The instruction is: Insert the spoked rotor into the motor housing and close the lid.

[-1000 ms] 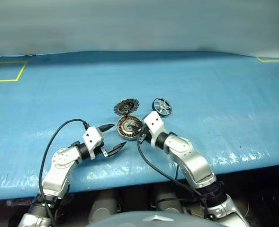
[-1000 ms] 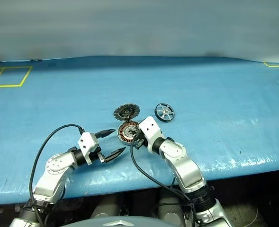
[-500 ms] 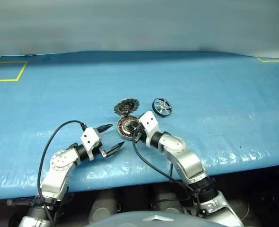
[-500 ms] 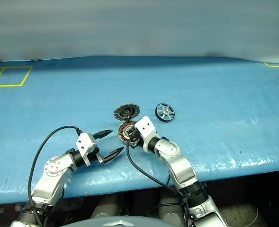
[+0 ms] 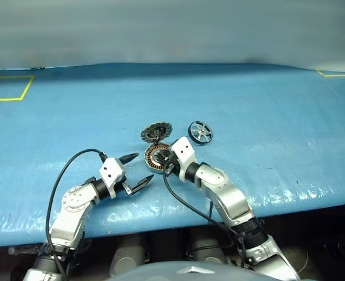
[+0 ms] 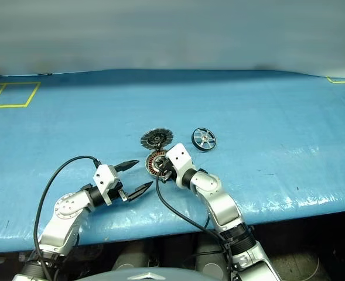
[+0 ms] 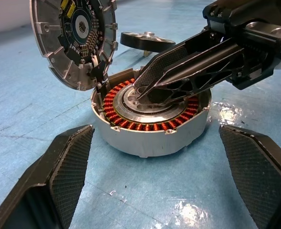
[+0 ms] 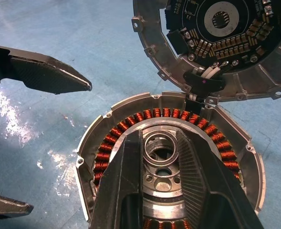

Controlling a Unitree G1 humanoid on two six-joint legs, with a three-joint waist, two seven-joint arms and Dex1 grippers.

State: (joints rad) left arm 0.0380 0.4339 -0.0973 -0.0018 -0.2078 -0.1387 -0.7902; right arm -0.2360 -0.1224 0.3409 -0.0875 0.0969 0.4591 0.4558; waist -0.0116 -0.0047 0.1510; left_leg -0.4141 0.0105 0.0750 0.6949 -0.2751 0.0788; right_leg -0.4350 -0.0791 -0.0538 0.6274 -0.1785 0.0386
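The motor housing [image 7: 150, 119] lies on the blue table, its coppery windings ringing a silver centre. Its lid [image 7: 73, 38] stands open at the far edge, toothed inner face toward me. Behind and to the right, the spoked rotor [image 5: 200, 132] rests tilted on its shaft, untouched. My right gripper [image 8: 155, 134] reaches down into the housing, jaws a narrow gap apart on either side of the central hub ring, closed on it. My left gripper [image 5: 144, 167] hovers wide open just left of the housing, facing it; its fingers [image 7: 68, 162] frame the housing without touching.
Blue sheeting [image 5: 266, 105] covers the whole table, whose front edge [image 5: 289, 196] runs close below my arms. Yellow tape squares [image 5: 8, 88] mark the far left and far right corners. Black cables loop from both wrists.
My right forearm has swung a little to the left while its gripper stays over the housing centre. The left arm has shifted slightly left; the lid and rotor have not moved.
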